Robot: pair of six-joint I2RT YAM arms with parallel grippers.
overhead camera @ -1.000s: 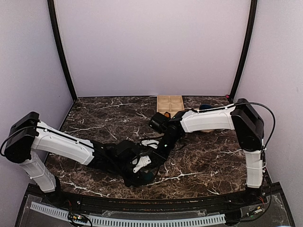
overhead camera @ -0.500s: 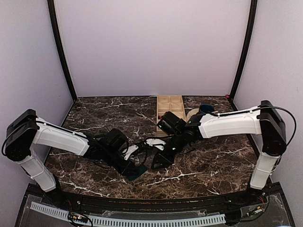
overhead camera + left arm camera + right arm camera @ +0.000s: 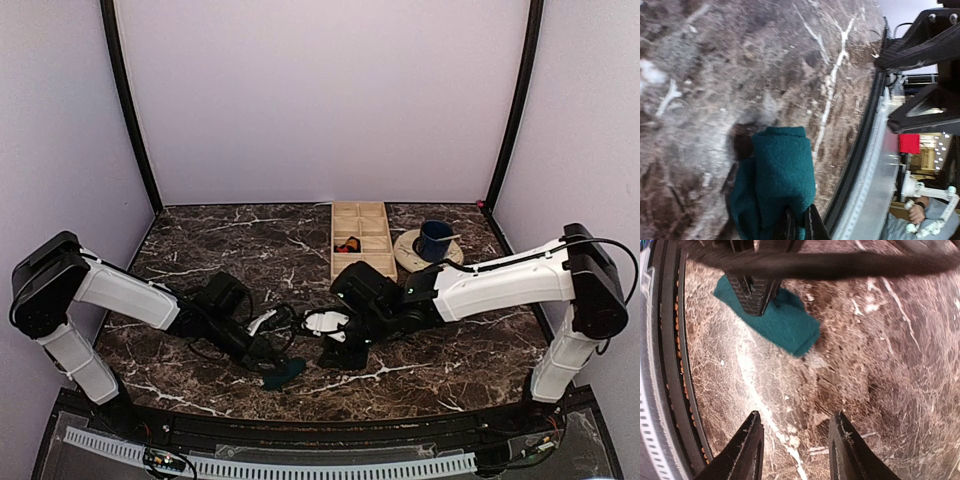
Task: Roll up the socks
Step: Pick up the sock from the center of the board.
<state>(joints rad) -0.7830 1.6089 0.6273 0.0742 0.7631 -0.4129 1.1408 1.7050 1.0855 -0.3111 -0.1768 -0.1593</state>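
The teal sock (image 3: 777,185) lies folded into a thick bundle on the marble near the table's front edge (image 3: 284,372). My left gripper (image 3: 799,227) is shut on its near end, low over the table (image 3: 270,364). My right gripper (image 3: 795,440) stands open a little to the sock's right (image 3: 335,353), with only bare marble between its fingers. In the right wrist view the teal sock (image 3: 774,320) lies ahead of those fingers, pinched by the left gripper's fingers (image 3: 755,295). A black and orange bundle (image 3: 348,244), seemingly the argyle sock, sits in the wooden tray.
A wooden compartment tray (image 3: 372,212) stands at the back centre. To its right is a dark blue mug (image 3: 434,240) on a white plate (image 3: 408,252). The table's black front rail (image 3: 867,150) runs close beside the teal sock.
The two arms, close together at the centre a second ago, have drawn slightly apart. The left gripper moved left with the teal sock; the right arm swung down and right, uncovering the mug.
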